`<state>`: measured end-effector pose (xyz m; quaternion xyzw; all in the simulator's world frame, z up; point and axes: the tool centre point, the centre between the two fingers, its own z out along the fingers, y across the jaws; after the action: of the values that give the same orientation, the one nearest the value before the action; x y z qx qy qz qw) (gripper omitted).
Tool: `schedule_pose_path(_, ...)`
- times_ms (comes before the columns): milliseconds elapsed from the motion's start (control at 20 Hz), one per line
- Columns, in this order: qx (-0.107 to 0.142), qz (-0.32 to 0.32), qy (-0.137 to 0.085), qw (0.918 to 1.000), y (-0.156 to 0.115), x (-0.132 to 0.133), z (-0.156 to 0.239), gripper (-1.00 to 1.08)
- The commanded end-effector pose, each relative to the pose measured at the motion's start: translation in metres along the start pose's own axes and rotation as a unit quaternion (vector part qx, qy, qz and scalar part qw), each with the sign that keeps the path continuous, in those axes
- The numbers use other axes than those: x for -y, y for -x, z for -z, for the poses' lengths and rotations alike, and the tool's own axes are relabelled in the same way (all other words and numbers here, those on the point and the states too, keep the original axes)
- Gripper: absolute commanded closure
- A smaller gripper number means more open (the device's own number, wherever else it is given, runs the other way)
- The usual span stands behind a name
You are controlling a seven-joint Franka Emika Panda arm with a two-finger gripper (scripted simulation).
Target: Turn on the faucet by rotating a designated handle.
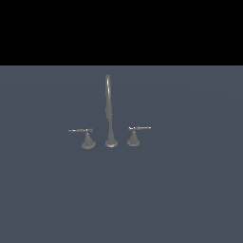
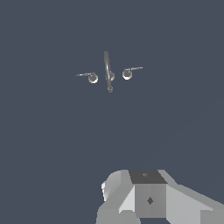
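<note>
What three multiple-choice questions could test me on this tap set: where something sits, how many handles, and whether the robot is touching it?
1. The spout stands:
A. between the two handles
B. beyond both, at the exterior view's right
C. lying flat

2. Lever handles:
A. one
B. two
C. three

3. The end effector is:
A. clamped on the handle
B. touching the spout
C. well clear of the faucet

Answers: 1 A, a handle flanks each side; 2 B, the other handle mirrors the first; 3 C, the wrist view shows a wide gap.
</note>
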<state>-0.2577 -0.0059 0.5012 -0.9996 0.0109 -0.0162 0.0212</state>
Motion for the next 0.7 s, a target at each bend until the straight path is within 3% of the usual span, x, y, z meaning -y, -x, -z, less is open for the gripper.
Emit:
schedule_pose_path(0,0.0,0.0,0.0,1.0,0.0,0.0,0.0,1.08)
schedule_pose_path(650,0.0,-0.044,0.002,0.999,-0.005,0.019,-0.027,1.08)
